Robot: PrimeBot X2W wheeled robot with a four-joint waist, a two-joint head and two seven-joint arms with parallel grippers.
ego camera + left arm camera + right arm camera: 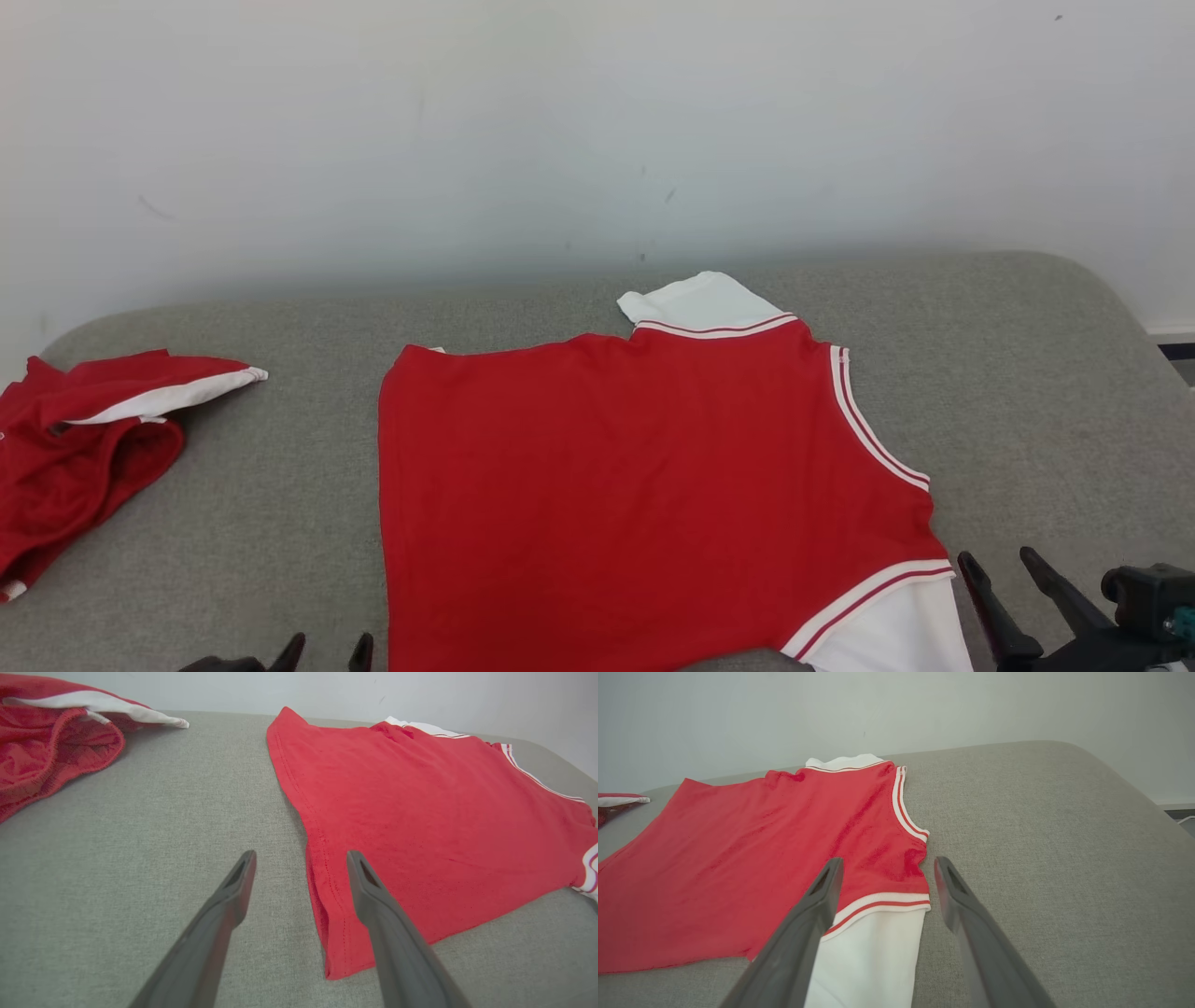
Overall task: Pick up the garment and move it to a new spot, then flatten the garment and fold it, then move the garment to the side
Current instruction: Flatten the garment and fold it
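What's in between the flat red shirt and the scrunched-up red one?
Just bare grey padding lies between the flat shirt and the scrunched-up one; the head view shows it.

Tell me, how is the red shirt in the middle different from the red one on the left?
The middle shirt lies spread flat; the left garment is crumpled in a heap. The middle shirt shows two white sleeves; the left garment shows a white band. Both are red and white, on the grey cushion.
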